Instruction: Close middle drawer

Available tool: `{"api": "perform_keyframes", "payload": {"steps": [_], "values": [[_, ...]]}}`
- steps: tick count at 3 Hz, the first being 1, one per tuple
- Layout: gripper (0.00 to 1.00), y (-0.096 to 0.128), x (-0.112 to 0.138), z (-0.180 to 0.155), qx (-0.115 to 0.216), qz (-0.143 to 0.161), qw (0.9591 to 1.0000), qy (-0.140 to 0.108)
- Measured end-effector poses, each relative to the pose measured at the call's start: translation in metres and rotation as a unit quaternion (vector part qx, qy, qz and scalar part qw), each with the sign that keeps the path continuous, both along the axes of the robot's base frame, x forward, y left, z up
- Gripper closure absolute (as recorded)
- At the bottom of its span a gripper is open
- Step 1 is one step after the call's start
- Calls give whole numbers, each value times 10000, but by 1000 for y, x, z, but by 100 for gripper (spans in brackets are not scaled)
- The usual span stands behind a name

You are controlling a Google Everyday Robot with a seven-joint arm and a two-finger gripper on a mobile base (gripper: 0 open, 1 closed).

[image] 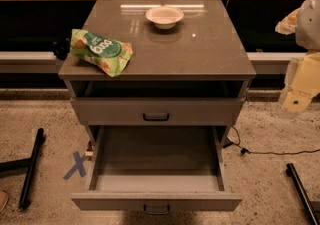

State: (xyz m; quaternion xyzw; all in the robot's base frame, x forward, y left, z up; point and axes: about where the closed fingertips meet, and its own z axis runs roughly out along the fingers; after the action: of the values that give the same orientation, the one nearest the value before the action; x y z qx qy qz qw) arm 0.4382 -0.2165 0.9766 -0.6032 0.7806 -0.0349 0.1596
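Grey cabinet (157, 51): stone-look top, three drawer slots, seen from the front and above.
Top slot: dark open gap under the countertop; no drawer front visible there.
Upper visible drawer (156, 111): pushed in, dark pull centred.
Middle drawer (157, 201): pulled far out toward the camera, box empty, pull at the bottom edge of view. Judging it as the middle one by position; nothing below it is in view.
On top: green snack bag (101, 51) at the front-left corner, overhanging slightly; white bowl (164, 16) near the back, centred.
Gripper (301, 86): pale arm parts at the right edge, level with the cabinet, well apart from the open drawer. Cannot tell whether it is open or closed.
Floor: blue X mark (76, 165) left of the drawer, black cable (270, 152) on the right, dark bars (31, 166) either side.
Progress: not started, drawer fully open, no contact.
Risk 1: off-centre push on the front could skew the drawer and jam it on the runners.
Risk 2: arm sweeping in from the right could clip the cabinet corner.
Risk 3: a hard shove could jolt the cabinet and tip the bag off.
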Motion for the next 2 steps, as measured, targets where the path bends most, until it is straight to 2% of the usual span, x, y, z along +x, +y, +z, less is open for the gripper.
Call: {"api": "perform_keyframes", "payload": {"steps": [2], "values": [[0,0,1,-4,48,-42,10000,42]]}}
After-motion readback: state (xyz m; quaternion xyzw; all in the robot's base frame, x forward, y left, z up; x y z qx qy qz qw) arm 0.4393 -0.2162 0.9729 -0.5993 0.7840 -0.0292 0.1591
